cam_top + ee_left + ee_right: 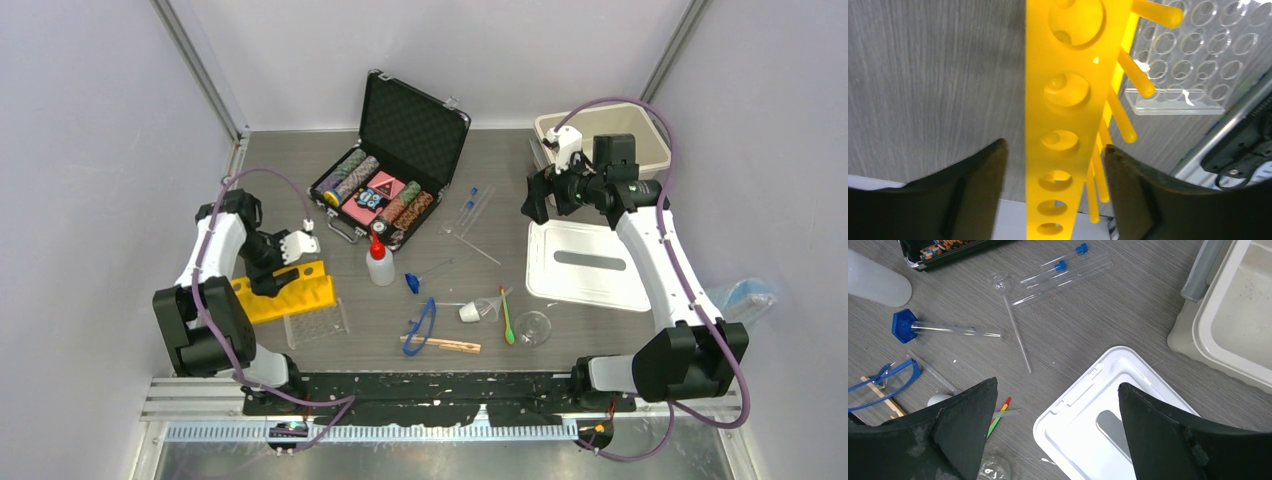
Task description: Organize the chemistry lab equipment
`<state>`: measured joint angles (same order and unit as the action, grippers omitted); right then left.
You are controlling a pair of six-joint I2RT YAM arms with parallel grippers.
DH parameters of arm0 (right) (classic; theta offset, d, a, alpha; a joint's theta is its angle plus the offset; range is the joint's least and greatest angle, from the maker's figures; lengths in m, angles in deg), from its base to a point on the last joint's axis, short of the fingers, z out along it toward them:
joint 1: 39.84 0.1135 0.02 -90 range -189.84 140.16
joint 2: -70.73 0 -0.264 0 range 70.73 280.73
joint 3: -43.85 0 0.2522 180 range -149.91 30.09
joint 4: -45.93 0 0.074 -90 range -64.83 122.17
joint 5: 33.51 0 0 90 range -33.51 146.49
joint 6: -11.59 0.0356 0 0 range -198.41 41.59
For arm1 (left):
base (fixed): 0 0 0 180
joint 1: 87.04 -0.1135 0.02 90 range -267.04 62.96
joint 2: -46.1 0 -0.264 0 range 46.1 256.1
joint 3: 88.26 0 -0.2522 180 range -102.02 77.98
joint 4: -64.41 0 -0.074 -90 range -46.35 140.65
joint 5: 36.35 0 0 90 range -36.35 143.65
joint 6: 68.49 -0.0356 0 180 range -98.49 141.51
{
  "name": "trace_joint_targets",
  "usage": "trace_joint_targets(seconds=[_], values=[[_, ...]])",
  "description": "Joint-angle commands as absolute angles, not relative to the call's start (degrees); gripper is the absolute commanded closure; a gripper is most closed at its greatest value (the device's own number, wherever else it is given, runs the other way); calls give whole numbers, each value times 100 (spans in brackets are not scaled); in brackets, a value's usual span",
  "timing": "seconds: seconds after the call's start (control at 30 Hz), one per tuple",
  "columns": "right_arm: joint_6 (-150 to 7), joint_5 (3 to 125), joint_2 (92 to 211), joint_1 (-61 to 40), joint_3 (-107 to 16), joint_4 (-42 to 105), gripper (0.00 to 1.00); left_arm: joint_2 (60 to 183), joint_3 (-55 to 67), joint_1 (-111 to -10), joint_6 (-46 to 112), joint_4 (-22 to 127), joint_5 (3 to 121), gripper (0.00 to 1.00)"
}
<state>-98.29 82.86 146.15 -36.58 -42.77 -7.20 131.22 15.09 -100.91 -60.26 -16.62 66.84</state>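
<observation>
My left gripper (268, 272) is open and straddles the yellow tube rack (285, 292), with a gap on each side in the left wrist view (1055, 147). The clear tube rack (316, 322) lies beside it. My right gripper (533, 200) is open and empty, held above the table (1058, 385). Two blue-capped tubes (468, 205) lie to the left of it. The red-capped squeeze bottle (379, 262) stands mid-table. Blue goggles (422, 325), the wooden clamp (440, 344), a white funnel (470, 312) and the green spatula (507, 318) lie near the front.
The open black case of poker chips (390, 160) sits at the back centre. A beige bin (605, 135) stands at the back right, its white lid (585, 262) flat in front. A blue-capped tube (425, 275) and a glass dish (533, 327) also lie loose.
</observation>
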Motion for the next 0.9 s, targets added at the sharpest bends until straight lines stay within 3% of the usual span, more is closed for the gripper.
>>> trace_joint_targets(seconds=[0.0,0.17,0.33,0.77,0.87], values=[[-9928,8230,14647,-3656,-4548,-714,5,13076,1528,-10065,-6285,-949,6561,36],[-9953,8214,14715,-3651,-4595,-720,5,13217,1053,-10066,-6571,-818,6551,60],[-9967,8181,14854,-3655,-4677,-719,5,13802,38,-10100,-6864,-999,6550,68],[-10024,8099,15333,-3657,-5063,-778,5,15792,-2250,-10234,-7418,-893,6245,68],[-10039,8079,15396,-3651,-5152,-800,5,15999,-2444,-10288,-7471,-953,6275,62]])
